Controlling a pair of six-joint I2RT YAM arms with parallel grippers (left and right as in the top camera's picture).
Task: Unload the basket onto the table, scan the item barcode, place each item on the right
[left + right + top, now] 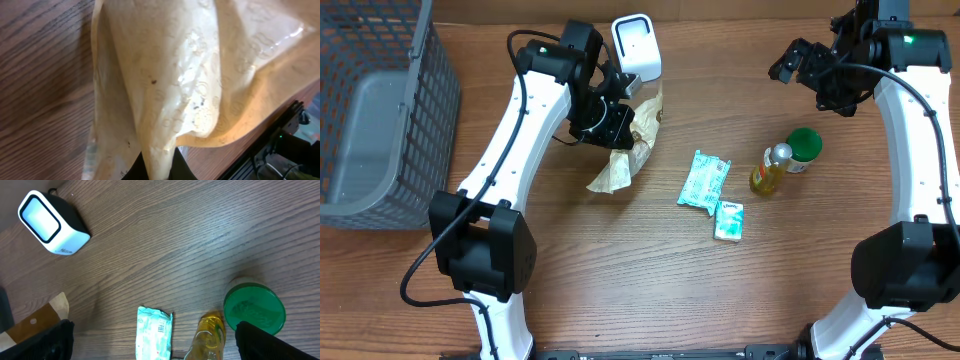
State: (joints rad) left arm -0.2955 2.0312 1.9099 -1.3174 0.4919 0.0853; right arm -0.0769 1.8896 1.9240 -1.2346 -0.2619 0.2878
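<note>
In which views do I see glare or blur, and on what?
Left wrist: a glare streak on the bag, top right; the corner behind it is blurred. Right wrist: table sharp, the fingers at the bottom corners dark and blurred. Overhead: even light, sharp, no strong glare.

2 white arms [502, 140], black joints [480, 250], black cables [410, 275]

My left gripper [623, 118] is clamped on the bag [620, 165] (tan, crumpled), with the scanner [636, 46] just beyond it. My right gripper [790, 65] hovers with its jaws spread, the bottle [770, 172] and green tub [805, 146] nearer my base.
</note>
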